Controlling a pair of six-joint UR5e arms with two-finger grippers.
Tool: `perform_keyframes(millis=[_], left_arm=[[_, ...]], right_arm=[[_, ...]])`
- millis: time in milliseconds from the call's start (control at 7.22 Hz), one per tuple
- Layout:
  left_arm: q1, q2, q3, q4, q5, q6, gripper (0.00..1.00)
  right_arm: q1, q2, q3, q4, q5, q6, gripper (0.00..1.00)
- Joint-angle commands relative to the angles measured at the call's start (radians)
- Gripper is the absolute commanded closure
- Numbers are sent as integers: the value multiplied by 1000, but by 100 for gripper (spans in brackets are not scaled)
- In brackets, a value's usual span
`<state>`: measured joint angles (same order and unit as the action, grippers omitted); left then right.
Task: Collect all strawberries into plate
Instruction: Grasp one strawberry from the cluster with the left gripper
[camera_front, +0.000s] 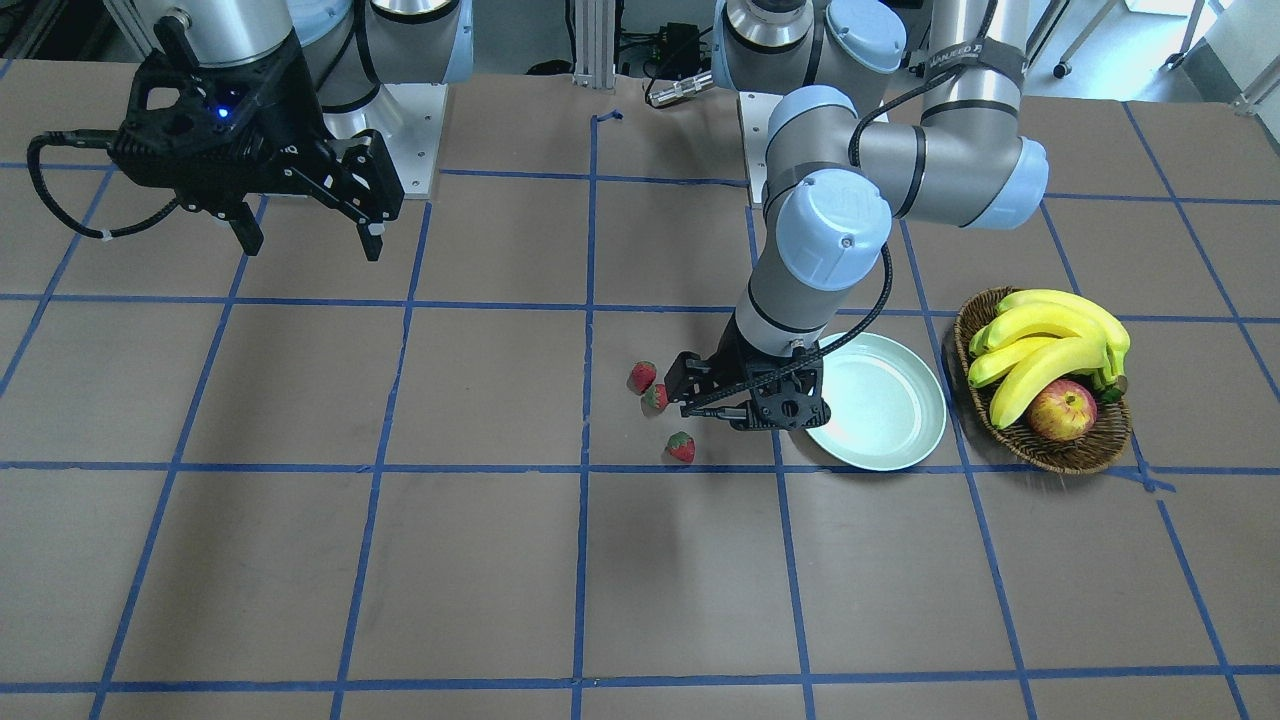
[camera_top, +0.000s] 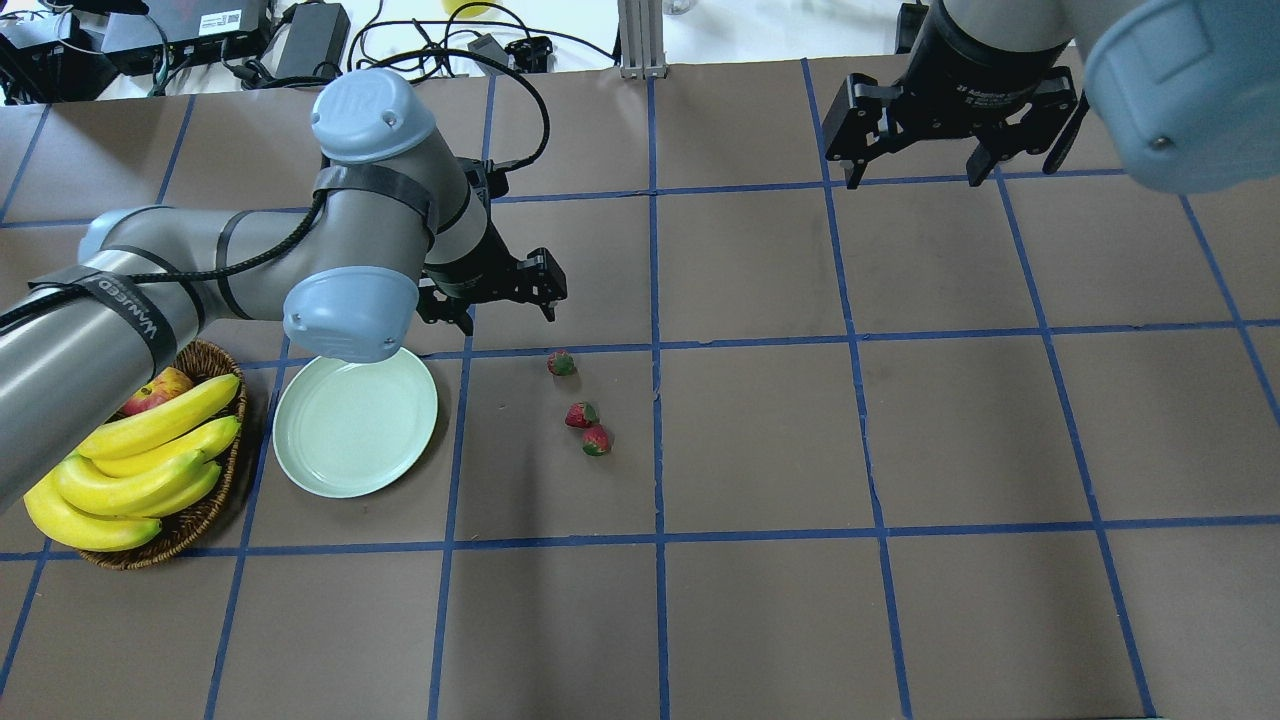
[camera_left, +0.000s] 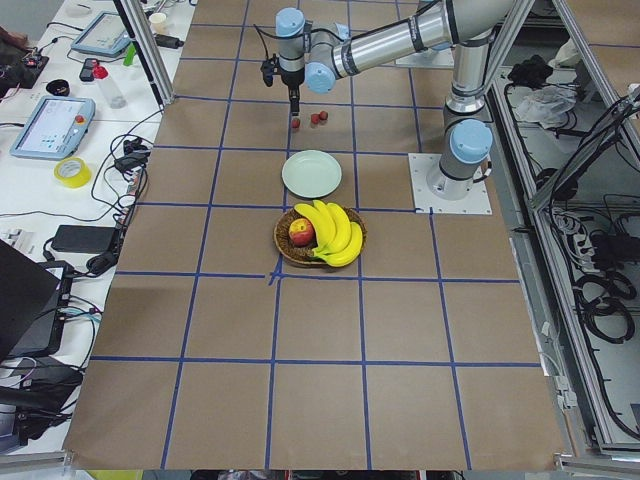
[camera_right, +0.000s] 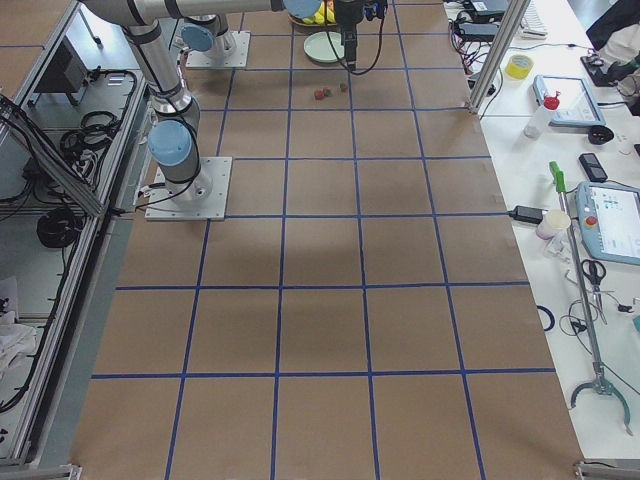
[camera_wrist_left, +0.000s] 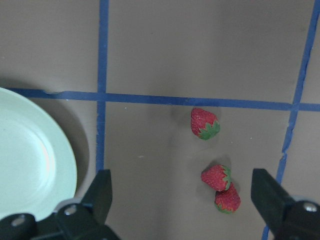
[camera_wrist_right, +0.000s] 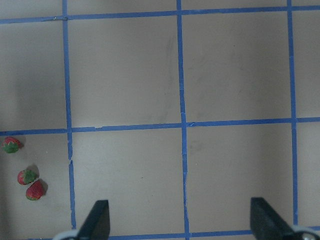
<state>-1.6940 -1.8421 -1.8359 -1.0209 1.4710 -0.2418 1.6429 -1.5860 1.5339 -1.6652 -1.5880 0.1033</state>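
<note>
A brown wicker basket (camera_front: 1045, 458) is sitting on the brown table (camera_front: 300, 560) gridded with blue tape, holding a bunch of yellow bananas (camera_front: 1050, 340) and 1 red-yellow apple (camera_front: 1062, 410) lying against them. A yellow tape roll (camera_left: 72, 172) is resting on the white side bench (camera_left: 35, 205).

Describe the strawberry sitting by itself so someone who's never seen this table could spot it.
Find the pale green plate beside the fruit basket; three strawberries lie on its other side. Two sit close together; the lone strawberry sits apart from them, right beside a blue tape line.
</note>
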Motion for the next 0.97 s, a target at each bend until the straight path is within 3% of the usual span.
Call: perform_keyframes(millis=[0, 693, 831], left_arm=[[-7, -69, -6, 47, -5, -69, 3], [-42, -186, -6, 156, -5, -120, 9], [-42, -190, -6, 156, -5, -119, 21]], right_arm=[[-2, -18, 5, 1, -7, -2, 0], [-3, -46, 17, 27, -17, -2, 0], [-3, -46, 15, 25, -17, -2, 0]])
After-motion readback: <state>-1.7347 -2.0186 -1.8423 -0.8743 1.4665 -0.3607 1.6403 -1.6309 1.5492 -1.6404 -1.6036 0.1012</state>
